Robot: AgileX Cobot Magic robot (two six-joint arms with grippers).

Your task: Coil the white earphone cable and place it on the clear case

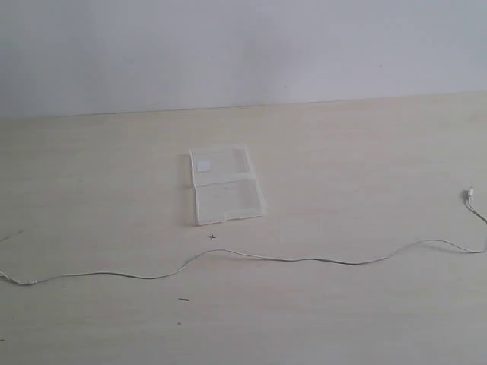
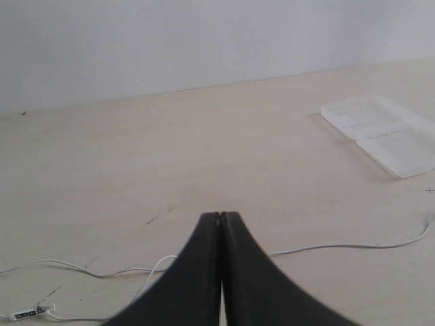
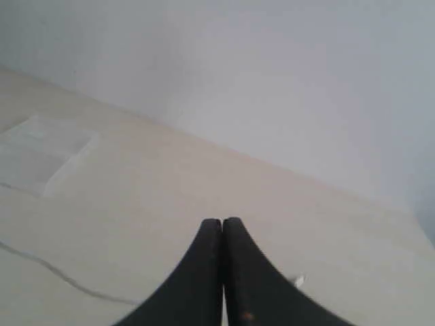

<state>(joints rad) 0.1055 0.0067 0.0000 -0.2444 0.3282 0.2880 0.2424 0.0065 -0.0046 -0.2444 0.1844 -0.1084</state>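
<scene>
The white earphone cable (image 1: 289, 260) lies stretched across the table from the left edge to the right edge, its plug end (image 1: 468, 195) at the far right. The clear case (image 1: 224, 185) lies open flat behind the cable's middle, a white label on its far half. Neither arm shows in the exterior view. My left gripper (image 2: 221, 216) is shut and empty, above the table with the cable (image 2: 353, 246) passing beneath it and the inline remote (image 2: 26, 314) nearby; the case (image 2: 384, 132) lies well beyond it. My right gripper (image 3: 222, 221) is shut and empty above the cable (image 3: 54, 272).
The pale wooden table (image 1: 365, 152) ends at a plain white wall (image 1: 243, 46) behind. Small dark specks (image 1: 183, 299) mark the tabletop near the front.
</scene>
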